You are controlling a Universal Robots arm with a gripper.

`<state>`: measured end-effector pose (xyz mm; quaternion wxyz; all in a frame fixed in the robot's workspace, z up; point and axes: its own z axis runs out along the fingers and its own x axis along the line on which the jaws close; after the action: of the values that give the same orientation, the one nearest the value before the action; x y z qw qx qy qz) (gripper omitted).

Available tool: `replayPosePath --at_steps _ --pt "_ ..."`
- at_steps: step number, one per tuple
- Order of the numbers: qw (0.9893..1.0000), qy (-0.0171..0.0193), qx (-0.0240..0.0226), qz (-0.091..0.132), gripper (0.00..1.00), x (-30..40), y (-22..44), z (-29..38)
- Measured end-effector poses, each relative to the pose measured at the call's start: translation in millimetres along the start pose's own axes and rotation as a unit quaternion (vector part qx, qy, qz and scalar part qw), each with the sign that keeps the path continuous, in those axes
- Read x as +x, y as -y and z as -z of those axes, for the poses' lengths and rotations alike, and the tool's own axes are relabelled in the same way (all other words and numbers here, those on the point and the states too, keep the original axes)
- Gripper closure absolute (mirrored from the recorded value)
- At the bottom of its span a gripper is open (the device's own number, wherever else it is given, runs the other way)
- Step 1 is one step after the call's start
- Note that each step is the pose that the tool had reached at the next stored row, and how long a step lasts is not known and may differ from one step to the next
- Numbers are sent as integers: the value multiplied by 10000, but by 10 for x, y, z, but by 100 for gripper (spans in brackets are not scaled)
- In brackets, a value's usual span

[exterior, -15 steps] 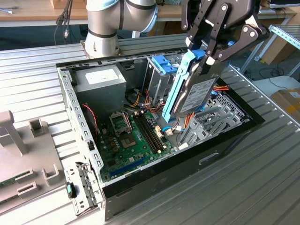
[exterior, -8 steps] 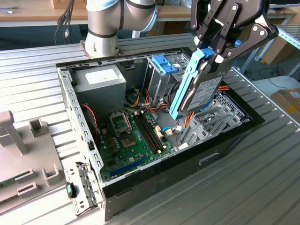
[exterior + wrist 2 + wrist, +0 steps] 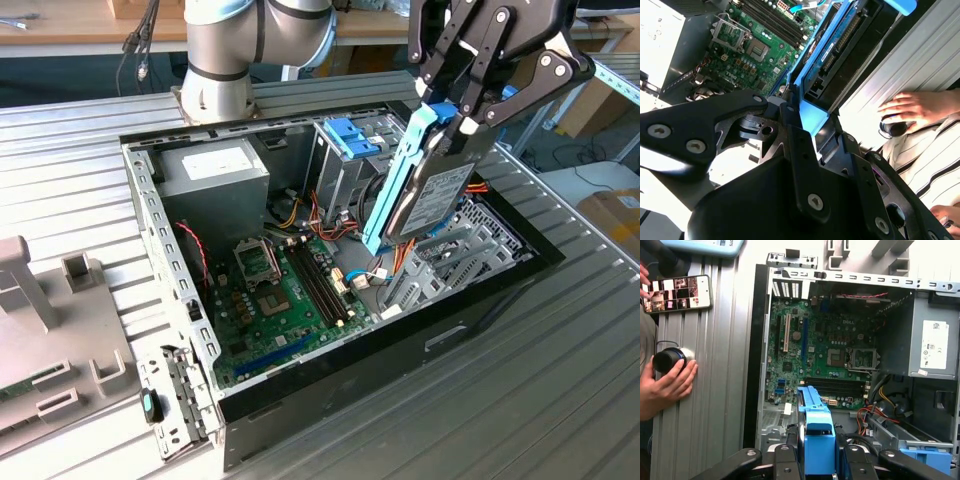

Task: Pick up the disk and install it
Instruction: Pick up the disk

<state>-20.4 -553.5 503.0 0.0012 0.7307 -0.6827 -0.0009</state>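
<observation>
The disk (image 3: 432, 192), a grey metal drive with a white label and light-blue rails, hangs on edge above the right side of the open computer case (image 3: 150, 200). My gripper (image 3: 462, 108) is shut on its upper end, with black fingers on both sides of the blue rail. In the second wrist view the disk (image 3: 816, 70) runs away from the gripper (image 3: 807, 120) toward the case floor. In the first wrist view its blue rail end (image 3: 817, 432) sits between the gripper (image 3: 817, 462) fingers, above the motherboard (image 3: 810, 350). The disk's lower end hovers over the metal bay at the case's right.
A drive cage with a blue latch (image 3: 352, 138) stands at the back of the case, beside the power supply (image 3: 212, 170). Coloured cables (image 3: 325, 215) lie near the cage. A person's hand (image 3: 667, 385) rests on a black knob beside a phone (image 3: 677, 292). A grey fixture (image 3: 40, 330) sits at the exterior view's left.
</observation>
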Motion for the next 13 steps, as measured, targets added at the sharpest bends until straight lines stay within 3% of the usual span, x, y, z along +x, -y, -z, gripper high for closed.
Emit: replayPosePath --at_steps 6,10,13 --pt "10000 0 0 0 64 14 0 0" --pt "10000 0 0 0 64 65 -3 0" --pt "10000 0 0 0 64 68 33 0"
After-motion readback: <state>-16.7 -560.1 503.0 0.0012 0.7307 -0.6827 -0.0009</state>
